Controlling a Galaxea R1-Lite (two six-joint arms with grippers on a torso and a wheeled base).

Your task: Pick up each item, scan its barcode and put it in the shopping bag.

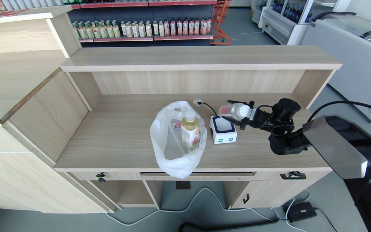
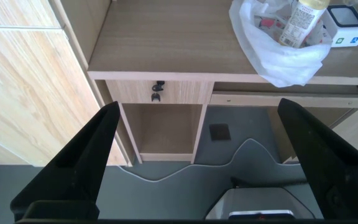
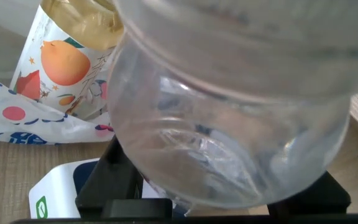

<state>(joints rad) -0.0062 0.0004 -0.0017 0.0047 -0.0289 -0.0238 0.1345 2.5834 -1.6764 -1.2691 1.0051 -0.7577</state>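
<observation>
A white plastic shopping bag (image 1: 169, 145) stands open at the counter's front middle, with a yellow drink bottle (image 1: 190, 130) upright inside it. Just right of the bag sits the white scanner (image 1: 223, 129) with a dark top. My right gripper (image 1: 241, 113) is shut on a clear bottle (image 1: 231, 110) with a white cap, held sideways above the scanner's far edge. In the right wrist view that clear bottle (image 3: 229, 106) looms close, with the yellow drink bottle (image 3: 73, 56), bag (image 3: 17, 121) and scanner (image 3: 51, 196) behind. My left gripper (image 2: 197, 168) hangs open in front of the counter's left side, above its top; bag (image 2: 278, 53) and scanner (image 2: 348, 18) lie beyond.
The wooden counter (image 1: 114, 141) has a raised back shelf (image 1: 198, 58) and side walls left and right. A cable runs from a grommet (image 1: 198, 102) to the scanner. Keys hang in a drawer lock (image 2: 157, 90) under the front edge. Store shelves and freezers stand behind.
</observation>
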